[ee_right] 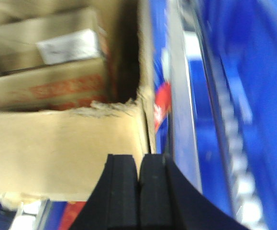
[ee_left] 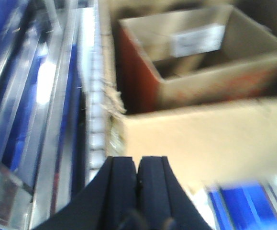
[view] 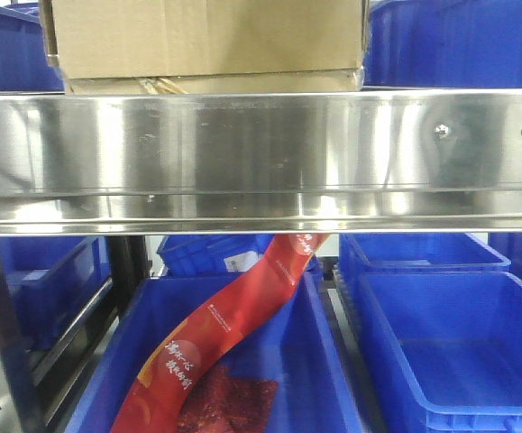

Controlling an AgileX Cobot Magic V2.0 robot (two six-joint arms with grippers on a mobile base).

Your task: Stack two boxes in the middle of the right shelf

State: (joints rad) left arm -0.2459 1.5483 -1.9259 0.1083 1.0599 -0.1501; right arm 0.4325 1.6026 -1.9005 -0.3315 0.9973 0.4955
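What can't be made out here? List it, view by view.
- Front view: the box is cut off by the top edge; the shelf rail hides its base. Neither tool shows.
- Left wrist view: blur makes the label on the open carton unreadable.
- Right wrist view: the label is blurred too; the near box runs off the left edge.

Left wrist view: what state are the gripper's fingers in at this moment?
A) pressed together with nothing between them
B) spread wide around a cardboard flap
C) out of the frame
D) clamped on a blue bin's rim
A: the left gripper shows its two dark pads meeting edge to edge, short of the cardboard box.
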